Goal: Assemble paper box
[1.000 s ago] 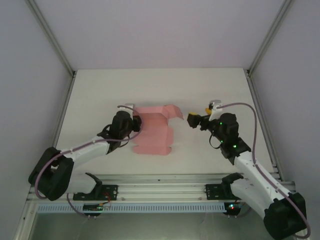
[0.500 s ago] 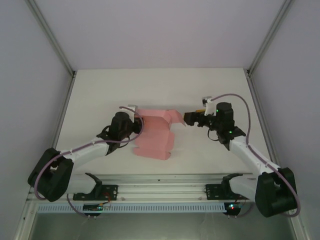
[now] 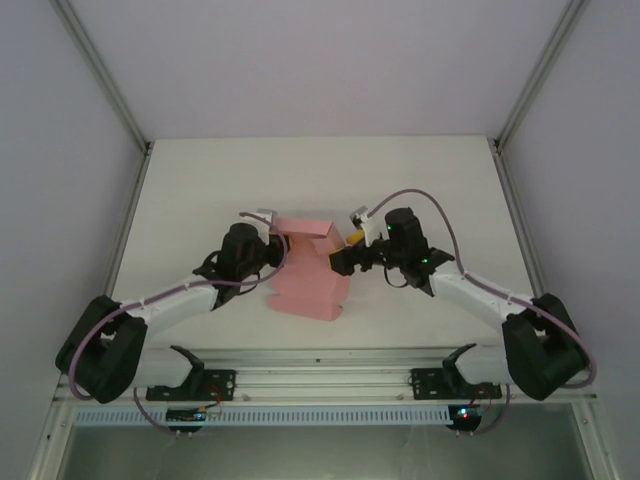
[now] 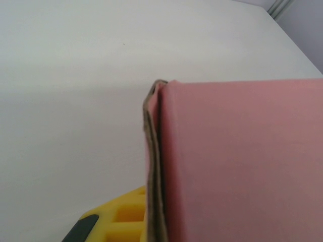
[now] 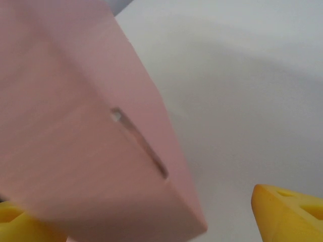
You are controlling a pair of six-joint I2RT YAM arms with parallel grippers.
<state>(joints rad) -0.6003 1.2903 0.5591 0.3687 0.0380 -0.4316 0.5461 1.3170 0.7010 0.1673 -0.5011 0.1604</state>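
Paper box (image 3: 305,275) sat half-folded mid table (image 3: 200,190), your left gripper (image 3: 270,243) at its left edge, gripping it, your right gripper (image 3: 343,258) spread astride the right flap; closing off the crease risked buckling the thin card or skidding it sideways.

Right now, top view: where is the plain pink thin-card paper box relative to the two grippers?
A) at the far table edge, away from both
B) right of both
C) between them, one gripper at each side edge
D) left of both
C: the paper box sits with the left gripper at its left edge and the right gripper at its right edge.
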